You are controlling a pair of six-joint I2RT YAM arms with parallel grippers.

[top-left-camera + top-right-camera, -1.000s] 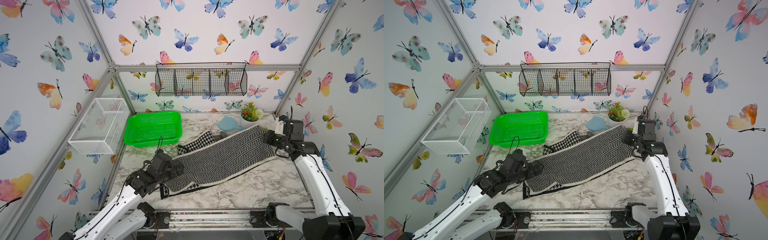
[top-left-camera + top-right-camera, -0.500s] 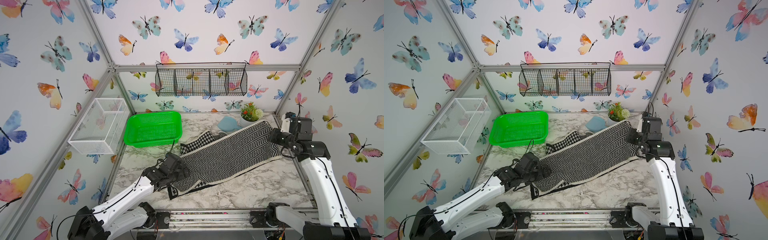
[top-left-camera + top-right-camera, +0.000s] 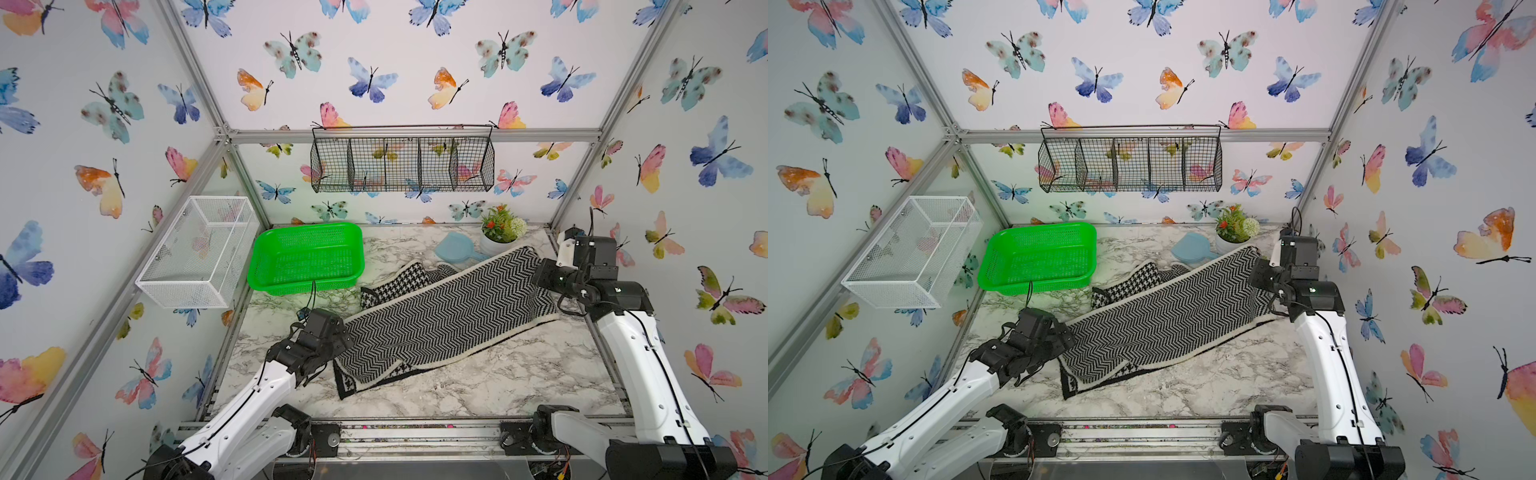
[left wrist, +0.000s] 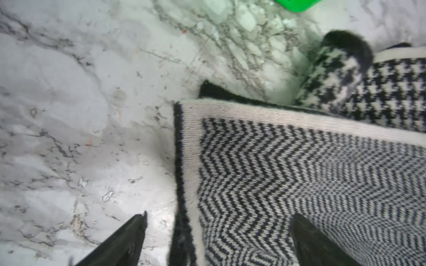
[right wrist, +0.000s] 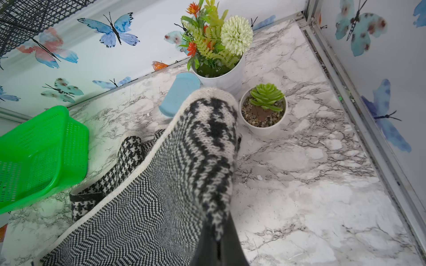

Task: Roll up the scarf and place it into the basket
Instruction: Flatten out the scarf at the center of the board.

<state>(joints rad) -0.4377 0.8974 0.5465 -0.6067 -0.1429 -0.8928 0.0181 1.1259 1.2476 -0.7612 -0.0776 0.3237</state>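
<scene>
A: What's hidden?
B: The right end effector (image 5: 221, 239): its tips are buried under the scarf (image 3: 449, 307) end it clamps, raised off the tabletop (image 3: 478, 382).
A: The left end effector (image 4: 220, 216)?
B: Spread wide, gripping nothing, straddling the scarf's opposite corner. The basket (image 3: 305, 286) stands just beyond.

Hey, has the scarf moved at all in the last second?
Yes. The scarf slid toward the right wall: its far corner now reaches past the flower pot, held in the right gripper's shut jaws.
</scene>
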